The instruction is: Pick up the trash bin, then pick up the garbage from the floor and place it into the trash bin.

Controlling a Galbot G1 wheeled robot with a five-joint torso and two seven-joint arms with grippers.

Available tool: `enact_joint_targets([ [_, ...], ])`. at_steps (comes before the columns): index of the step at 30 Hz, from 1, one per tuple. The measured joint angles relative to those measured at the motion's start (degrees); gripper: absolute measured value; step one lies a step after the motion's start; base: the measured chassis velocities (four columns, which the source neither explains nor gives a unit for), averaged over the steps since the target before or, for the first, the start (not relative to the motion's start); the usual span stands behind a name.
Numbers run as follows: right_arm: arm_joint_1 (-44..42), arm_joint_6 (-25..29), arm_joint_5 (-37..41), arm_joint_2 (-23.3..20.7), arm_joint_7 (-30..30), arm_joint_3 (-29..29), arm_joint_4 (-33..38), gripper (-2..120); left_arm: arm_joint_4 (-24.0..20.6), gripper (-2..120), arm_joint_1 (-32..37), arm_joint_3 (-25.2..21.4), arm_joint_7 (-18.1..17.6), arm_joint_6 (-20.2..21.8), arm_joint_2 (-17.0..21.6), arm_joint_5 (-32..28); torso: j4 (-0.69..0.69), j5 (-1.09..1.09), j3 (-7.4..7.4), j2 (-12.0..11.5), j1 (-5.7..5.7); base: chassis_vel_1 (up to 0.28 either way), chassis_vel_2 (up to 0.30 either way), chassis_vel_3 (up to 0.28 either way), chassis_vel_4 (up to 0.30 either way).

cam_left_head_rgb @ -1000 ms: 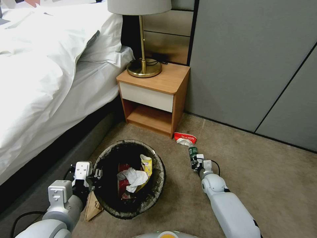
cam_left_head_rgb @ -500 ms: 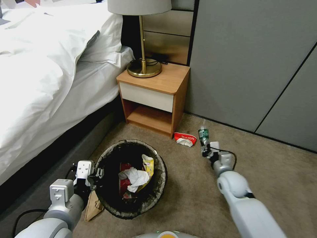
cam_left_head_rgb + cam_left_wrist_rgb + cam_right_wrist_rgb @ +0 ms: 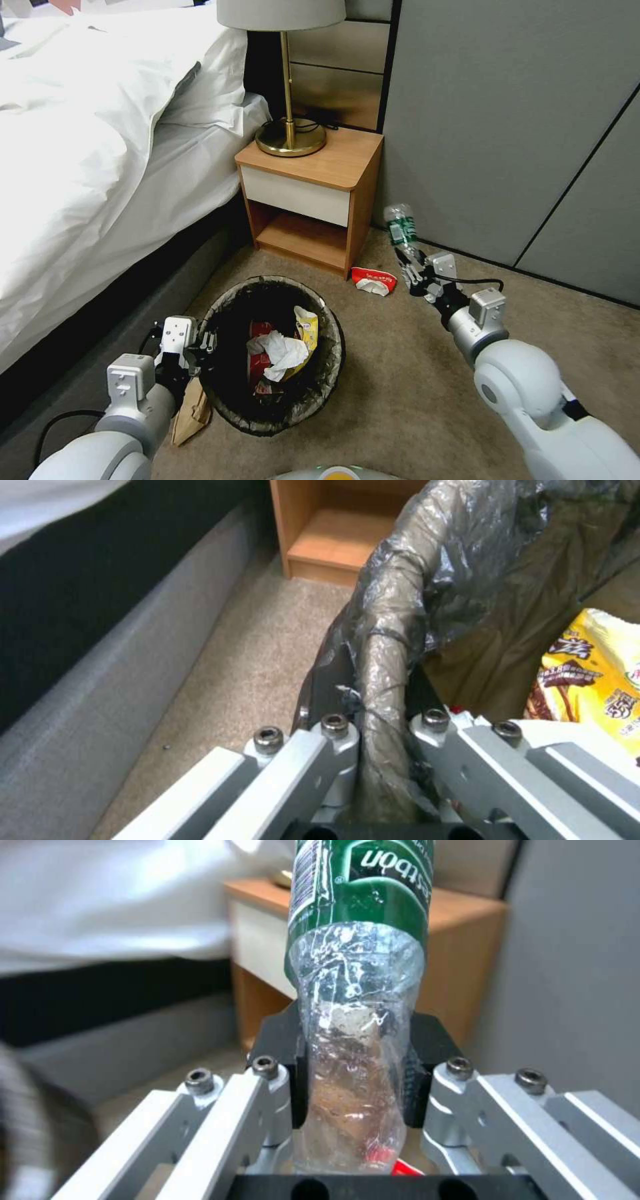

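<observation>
A clear, crumpled plastic bottle (image 3: 401, 228) with a green label is clamped in the right gripper (image 3: 411, 268) above the carpet (image 3: 413, 373). The bag-lined trash bin (image 3: 330, 360) rim is pinched by the left gripper (image 3: 202, 346).

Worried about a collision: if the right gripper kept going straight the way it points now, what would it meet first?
Probably the grey wall panel beside the nightstand. The right gripper points there, with the plastic bottle leading; depth unclear.

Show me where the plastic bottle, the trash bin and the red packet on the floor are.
plastic bottle (image 3: 401, 230), head view, on its green label.
trash bin (image 3: 331, 361), head view, on its bag-covered rim.
red packet (image 3: 373, 276), head view, on its red upper part.
</observation>
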Motion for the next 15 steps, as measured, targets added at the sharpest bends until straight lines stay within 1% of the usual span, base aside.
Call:
enact_joint_targets([
  [3, -0.04, -0.5, 1.19, -1.79, -2.04, -1.28, 3.51, 22, 0.0, 1, 0.06, 0.03, 0.0, 0.1, -0.01, 0.18, 0.0, 0.0, 0.0, 0.0, 0.0, 0.0, 0.0, 0.0, 0.0],
  [4, -0.04, -0.5, 1.19, -1.79, -2.04, -1.28, 3.51, 22, 0.0, 1, 0.06, 0.03, 0.0, 0.1, -0.01, 0.18, 0.0, 0.0, 0.0, 0.0, 0.0, 0.0, 0.0, 0.0, 0.0],
  [7, 1.29, -0.55, 1.26, -3.45, -3.7, -4.8, 5.41, 22, 0.0, 1, 0.02, 0.25, 0.0, 0.14, -0.27, 0.47, 0.0, 0.0, 0.0, 0.0, 0.0, 0.0, 0.0, 0.0, 0.0],
  [8, 1.29, -0.55, 1.26, -3.45, -3.7, -4.8, 5.41, 22, 0.0, 1, 0.02, 0.25, 0.0, 0.14, -0.27, 0.47, 0.0, 0.0, 0.0, 0.0, 0.0, 0.0, 0.0, 0.0, 0.0],
  [11, 2.24, -0.55, 1.27, -4.49, -4.93, -8.24, 6.87, 22, 0.0, 1, 0.05, 0.28, 0.0, 0.15, -0.23, 0.85, 0.0, -0.01, 0.0, 0.0, 0.0, 0.0, 0.0, 0.0, 0.0],
  [12, 2.24, -0.55, 1.27, -4.49, -4.93, -8.24, 6.87, 22, 0.0, 1, 0.05, 0.28, 0.0, 0.15, -0.23, 0.85, 0.0, -0.01, 0.0, 0.0, 0.0, 0.0, 0.0, 0.0, 0.0],
  [15, 2.15, -0.28, 0.68, -4.96, -5.42, -12.86, 7.48, 22, 0.0, 1, -0.05, 0.3, 0.04, 0.17, -0.17, 0.89, -0.01, -0.01, 0.0, 0.0, 0.0, 0.0, 0.0, 0.0, 0.0],
])
